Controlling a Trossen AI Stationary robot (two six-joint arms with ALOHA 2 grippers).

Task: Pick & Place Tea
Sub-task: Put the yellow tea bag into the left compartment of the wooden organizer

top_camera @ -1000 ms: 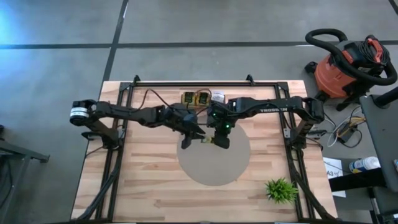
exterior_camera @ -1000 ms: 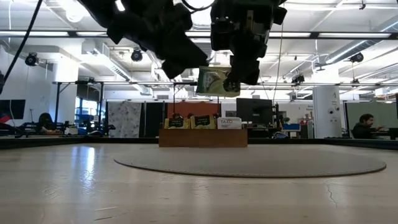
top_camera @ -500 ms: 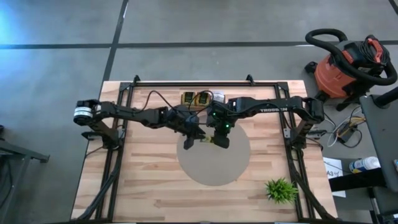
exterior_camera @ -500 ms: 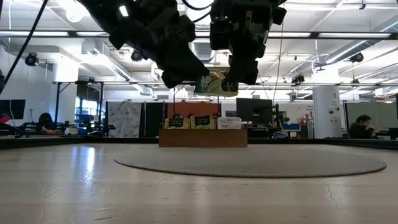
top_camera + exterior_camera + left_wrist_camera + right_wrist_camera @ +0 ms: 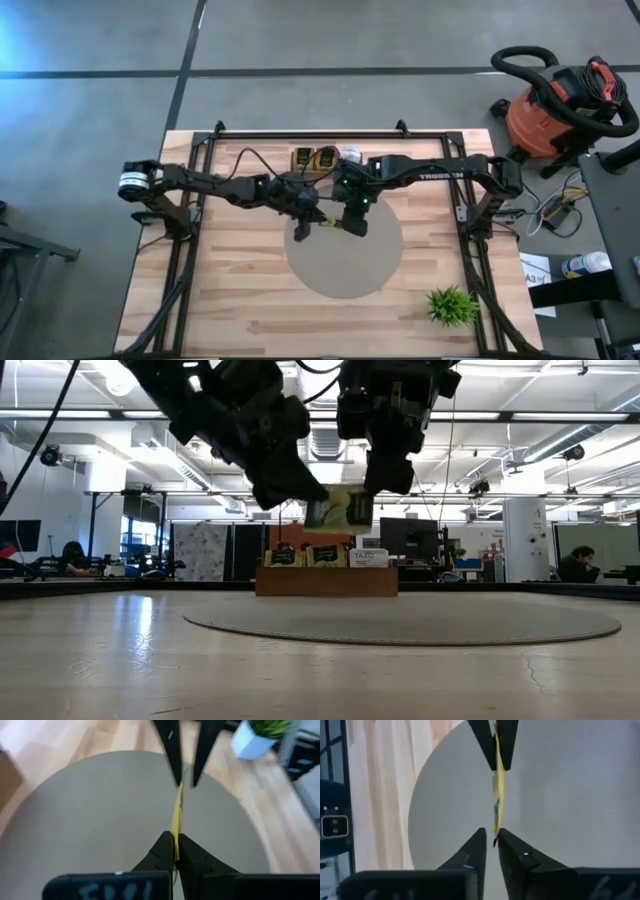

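Both arms meet in mid-air over the far part of the round grey mat (image 5: 345, 262), well above the bench (image 5: 220, 290). Between them hangs one yellow packet (image 5: 338, 511), held upright and edge-on to both wrist cameras.

Your left gripper (image 5: 175, 845) has its fingers clamped on one edge of the packet; the left wrist view shows the yellow strip pinched right between the tips. Your right gripper (image 5: 491, 836) sits at the opposite edge. Its fingers stand slightly apart around the packet's edge there, and it looks to be barely touching rather than gripping; you cannot be sure from these views.

By my reading, this is a hand-over: the packet is passing from the right arm to the left, and the placing is not yet done.

The tray (image 5: 326, 580) at the bench's far edge holds more packets. The plant (image 5: 451, 304) stands near the bench's near right corner, well clear.

Next, you need the right fingers fully free of the packet before either arm moves away, otherwise the paper may tear or twist out of the left grip. Then back the right arm off and carry the packet with the left arm toward the far edge by the tray, still held up, for the right gripper to take again.
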